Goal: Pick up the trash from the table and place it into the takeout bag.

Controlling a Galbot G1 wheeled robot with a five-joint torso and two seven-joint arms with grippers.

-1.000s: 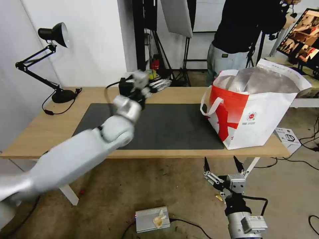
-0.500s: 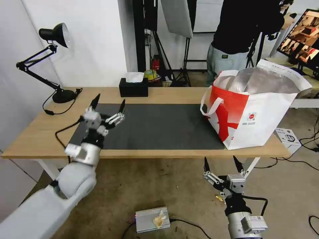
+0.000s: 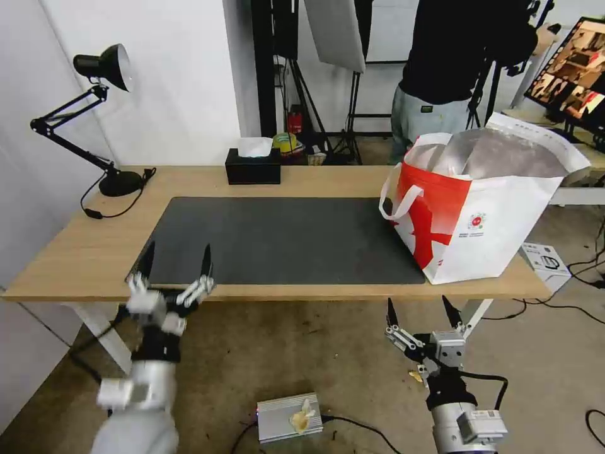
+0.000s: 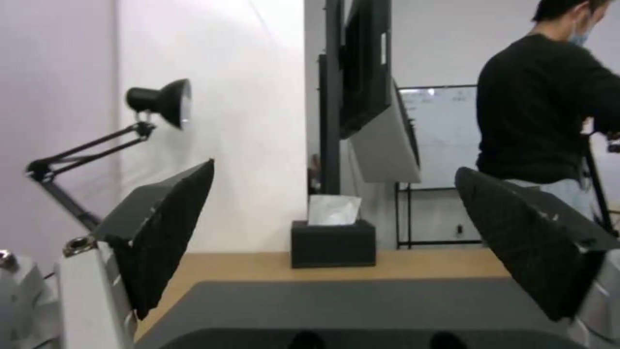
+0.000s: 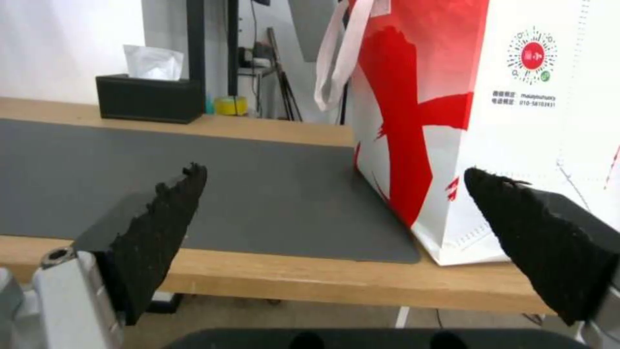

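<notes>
The takeout bag point(image 3: 491, 227) stands upright on the right end of the table point(image 3: 82, 252), its foil-lined mouth open. The trash is out of view; the dark mat point(image 3: 283, 239) lies bare. My left gripper point(image 3: 176, 260) hangs open and empty at the table's front edge, by the mat's near-left corner. Its wrist view looks between the black fingers point(image 4: 168, 232) across the mat. My right gripper point(image 3: 420, 308) is open and empty below the front edge, near the bag's front-left corner. The right wrist view shows the bag point(image 5: 517, 121) close by, with the right gripper point(image 5: 334, 169) wide open.
A black tissue box point(image 3: 253, 169) sits at the table's back edge, and a black desk lamp point(image 3: 104, 120) stands on the back-left corner. On the floor under me lies a silver box point(image 3: 288, 416). A small white box point(image 3: 545, 260) sits right of the table.
My left arm has drawn back from the tissue box at the table's far side, across the mat, and down to the front-left edge, fingers open. The right arm has not moved.
</notes>
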